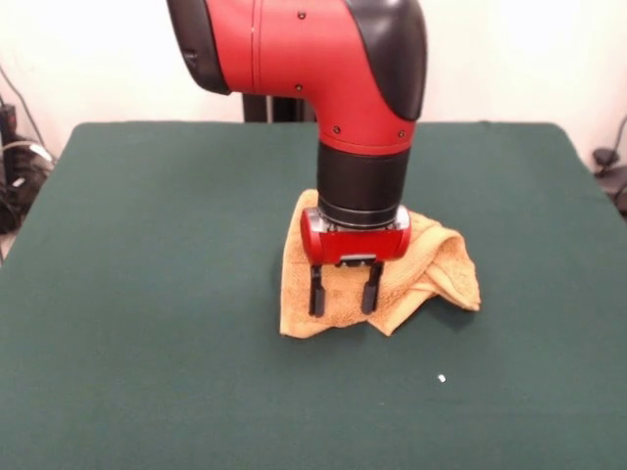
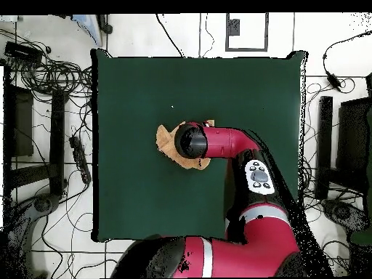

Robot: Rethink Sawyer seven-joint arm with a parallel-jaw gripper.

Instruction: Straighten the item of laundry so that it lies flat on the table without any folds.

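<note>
The orange-yellow towel (image 1: 431,264) lies crumpled near the middle of the dark green table (image 1: 147,255), folded over itself with a raised bunch at its right end. My gripper (image 1: 343,297) hangs straight down over the towel's front left part, its two black fingers (image 1: 316,292) apart and open, tips at or just above the cloth. Nothing is held between them. In the overhead view the arm's wrist covers most of the towel (image 2: 166,138); only its edges show around the wrist.
A tiny white speck (image 1: 442,377) lies on the cloth in front of the towel. Cables and black equipment (image 2: 43,109) lie on the floor around the table's sides.
</note>
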